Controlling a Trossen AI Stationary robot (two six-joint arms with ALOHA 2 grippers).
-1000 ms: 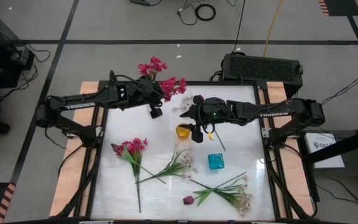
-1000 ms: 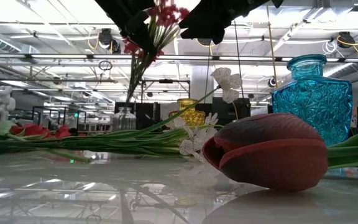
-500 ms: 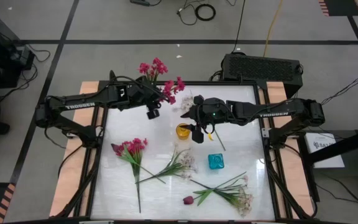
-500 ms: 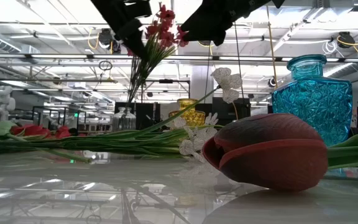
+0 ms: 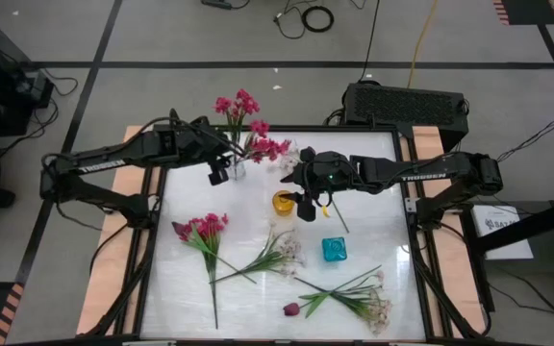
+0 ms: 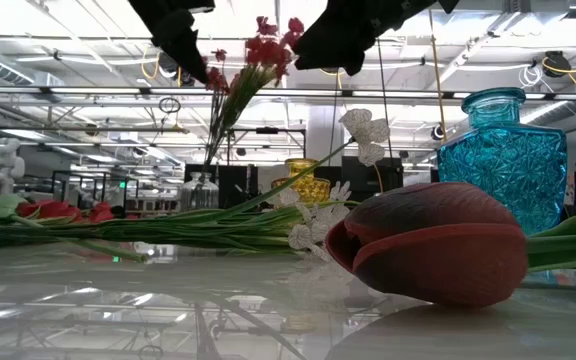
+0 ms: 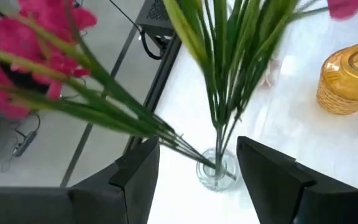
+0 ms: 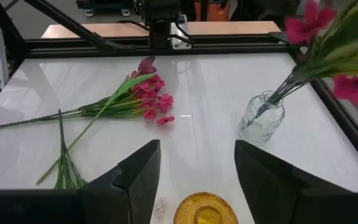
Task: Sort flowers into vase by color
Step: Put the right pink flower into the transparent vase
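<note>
While apart, left tool [image 5: 217, 175] above clear vase [image 5: 236, 170]

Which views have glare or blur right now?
Low view: ceiling lights mirror off the glossy table; the near tulip sits right of centre. Left wrist view: pink blossoms are soft and smeared, the clear vase sharper. High view: even light, mild sheen.

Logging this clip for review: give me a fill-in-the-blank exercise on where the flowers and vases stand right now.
1. The pink sprigs in the clear glass vase have ____ blossoms.
2. The left gripper has its fingers ____ on either side of that vase.
3. The vase below the right gripper is ____ in colour.
4. The blue glass vase holds ____ flowers.

Missing words: magenta-pink; open; yellow; no
</note>
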